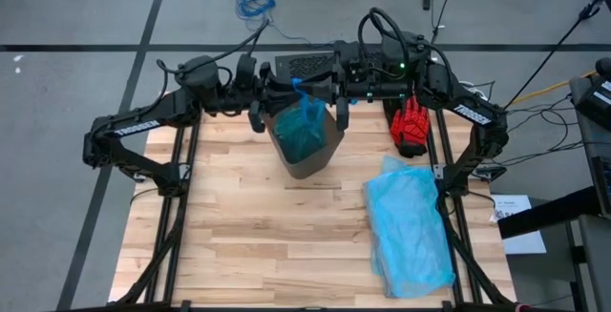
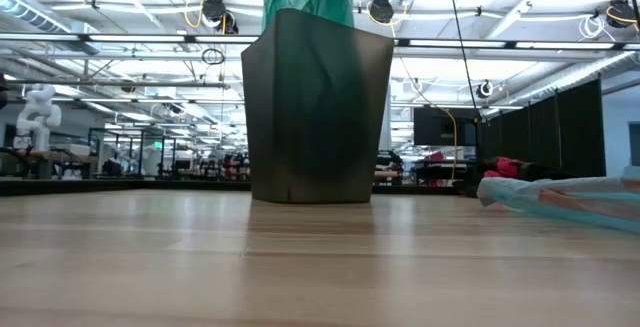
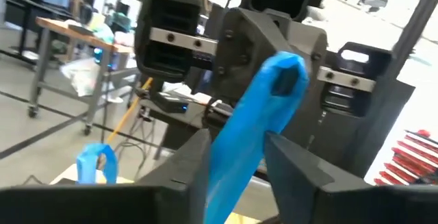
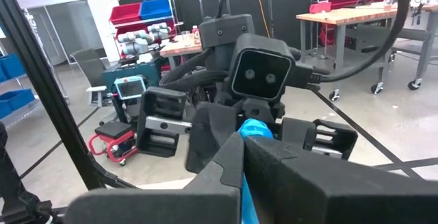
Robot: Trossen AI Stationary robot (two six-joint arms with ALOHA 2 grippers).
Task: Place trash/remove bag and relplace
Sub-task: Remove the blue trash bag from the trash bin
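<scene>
Jaws of the left gripper (image 3: 236, 159) are being kept partly apart around a bright blue handle loop (image 3: 256, 125), though it cannot be told whether the loop is being pinched. Jaws of the right gripper (image 4: 241, 157) are being pressed together on the same blue loop (image 4: 252, 129). Both grippers are being held above the brown bin (image 1: 305, 145) at the back of the bench (image 1: 258, 236). The teal-green bag (image 1: 304, 129) is being held up inside the bin, its top bunched above the rim. A pale blue bag (image 1: 410, 224) and a red glove (image 1: 411, 124) are lying on the bench's right side.
</scene>
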